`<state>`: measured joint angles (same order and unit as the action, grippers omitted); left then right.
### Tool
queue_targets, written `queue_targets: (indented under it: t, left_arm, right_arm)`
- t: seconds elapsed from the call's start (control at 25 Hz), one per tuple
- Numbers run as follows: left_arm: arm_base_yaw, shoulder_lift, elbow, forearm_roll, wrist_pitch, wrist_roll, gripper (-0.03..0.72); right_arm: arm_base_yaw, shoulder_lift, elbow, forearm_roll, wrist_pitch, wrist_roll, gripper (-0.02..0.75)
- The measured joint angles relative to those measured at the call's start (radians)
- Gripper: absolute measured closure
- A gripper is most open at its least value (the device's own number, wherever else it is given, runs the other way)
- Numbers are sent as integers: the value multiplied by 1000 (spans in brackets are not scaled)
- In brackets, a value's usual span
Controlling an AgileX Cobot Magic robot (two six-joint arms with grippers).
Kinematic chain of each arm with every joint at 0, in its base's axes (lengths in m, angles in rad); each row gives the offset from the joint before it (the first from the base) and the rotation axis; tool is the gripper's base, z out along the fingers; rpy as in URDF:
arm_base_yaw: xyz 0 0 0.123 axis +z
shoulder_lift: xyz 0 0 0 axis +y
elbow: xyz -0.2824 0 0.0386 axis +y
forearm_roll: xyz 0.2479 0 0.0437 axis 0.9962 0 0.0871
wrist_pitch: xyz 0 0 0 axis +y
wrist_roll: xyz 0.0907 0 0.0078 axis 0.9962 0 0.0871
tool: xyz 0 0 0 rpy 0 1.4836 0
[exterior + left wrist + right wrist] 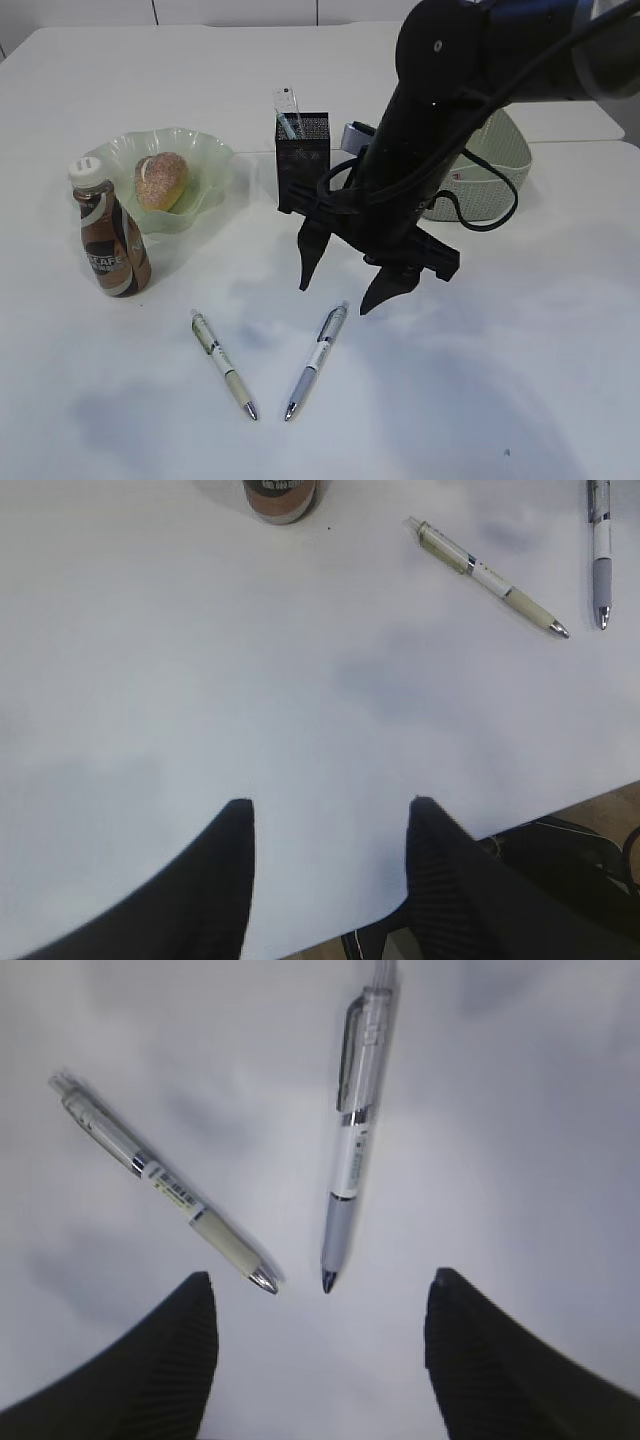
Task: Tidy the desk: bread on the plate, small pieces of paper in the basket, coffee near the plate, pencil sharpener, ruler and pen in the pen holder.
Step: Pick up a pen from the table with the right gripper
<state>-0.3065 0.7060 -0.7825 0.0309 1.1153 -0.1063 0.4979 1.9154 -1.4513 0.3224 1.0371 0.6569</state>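
— What's on the table (560,380) from where you stand?

— Take the pen holder (303,160) as the marker. It's the dark box near the middle, toward the back, with a clear ruler (287,110) standing in it. To its left sits a pale green plate (215,160) with the bread (160,181) on it. The coffee bottle (110,240) stands upright just in front of that plate, at its left edge. To the right of the pen holder there's a light green basket (505,150), mostly hidden behind the arm.

— And the pens?

— Two, both lying flat on the table in front of the pen holder, well apart from it. The beige pen (224,363) is on the left, the grey pen (317,361) on the right. Their tips nearly meet, the other ends spread, like a V. They don't touch.

— The right gripper (345,272)?

— It hangs between the pen holder and the pens, above the top end of the grey pen. Its jaws stand wide apart with nothing between them.

— The left gripper (330,870)?

— Over bare table near the front edge, far from the pen holder. Its jaws are parted too, nothing held; the bottom of the bottle and both pens lie beyond it.
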Motion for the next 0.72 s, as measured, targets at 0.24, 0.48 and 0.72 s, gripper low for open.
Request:
queue_targets:
  t: [0.24,0.48,0.72]
  left_arm:
    - [0,0,0,0,25,0,341]
    - [0,0,0,0,29,0,341]
    - [0,0,0,0,31,-1,341]
  right_arm:
    - [0,27,0,9,-102,7,227]
    - [2,62,0,-35,-104,40,227]
    - [31,106,-8,-66,-104,62,227]
